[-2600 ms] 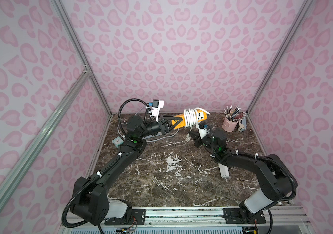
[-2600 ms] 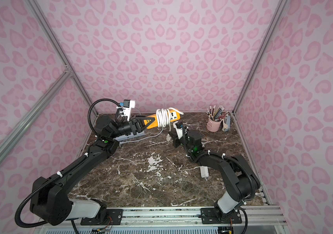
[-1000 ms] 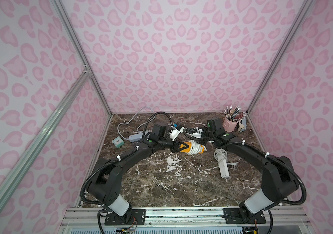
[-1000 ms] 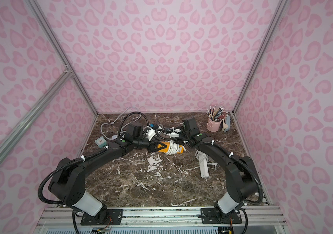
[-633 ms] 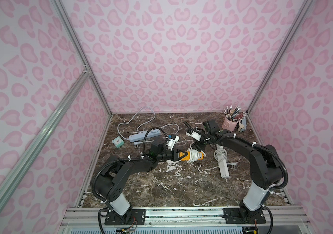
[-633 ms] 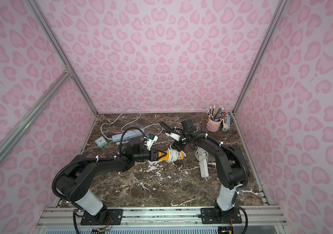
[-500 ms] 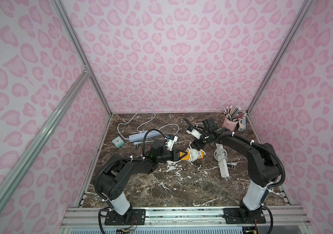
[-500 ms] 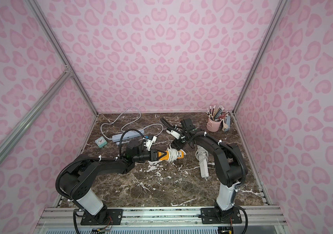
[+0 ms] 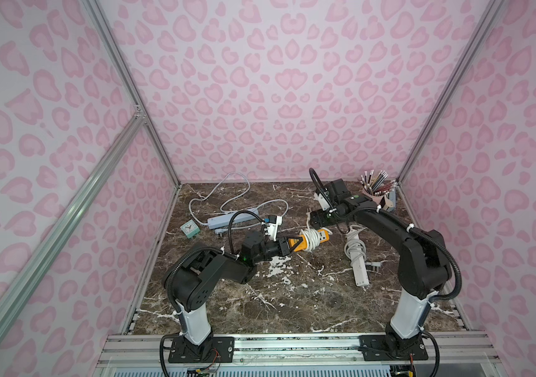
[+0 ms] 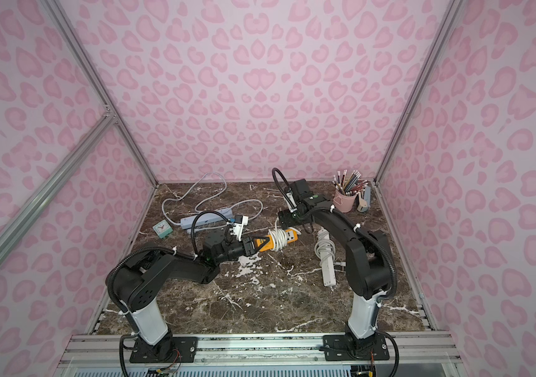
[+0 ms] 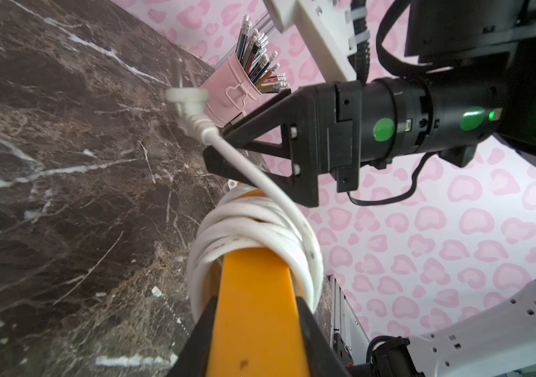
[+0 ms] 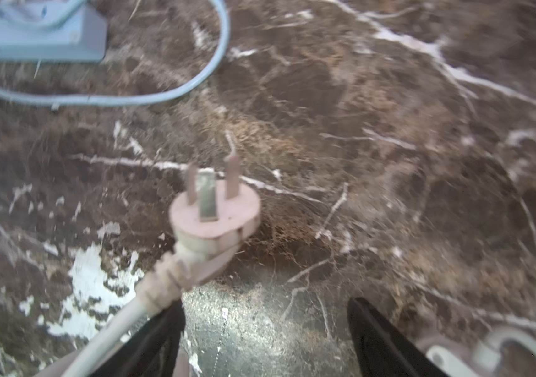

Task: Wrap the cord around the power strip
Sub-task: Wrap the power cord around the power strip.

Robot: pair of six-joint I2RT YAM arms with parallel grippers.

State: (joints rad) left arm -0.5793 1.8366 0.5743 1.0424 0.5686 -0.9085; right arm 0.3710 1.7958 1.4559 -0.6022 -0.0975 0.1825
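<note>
My left gripper [image 9: 288, 247] [image 10: 253, 247] [image 11: 256, 303] is shut on one end of the orange power strip [image 9: 302, 244] [image 10: 289, 236] [image 11: 257, 320], holding it just above the marble. The white cord [image 9: 313, 240] [image 10: 276, 241] [image 11: 253, 228] is coiled in several turns around the strip's middle. Its free end rises from the coil to the white plug [image 9: 308, 216] [image 11: 188, 101] [image 12: 214, 209]. My right gripper [image 9: 315, 222] [image 10: 283, 220] [image 12: 265, 306] hangs open just behind the plug. The cord [image 12: 123, 323] runs past the outer side of one finger, and nothing lies between the fingers.
A blue-grey power strip [image 9: 230, 219] [image 12: 31, 36] with a loose cord lies at the back left, next to a small teal clock [image 9: 190, 227]. A white power strip [image 9: 356, 258] with a bundled cord lies to the right. A pink pencil cup [image 9: 374, 196] stands in the back right corner.
My right gripper has opened and let go of the plug end. My left arm has drawn the wrapped orange strip lower and nearer to its base.
</note>
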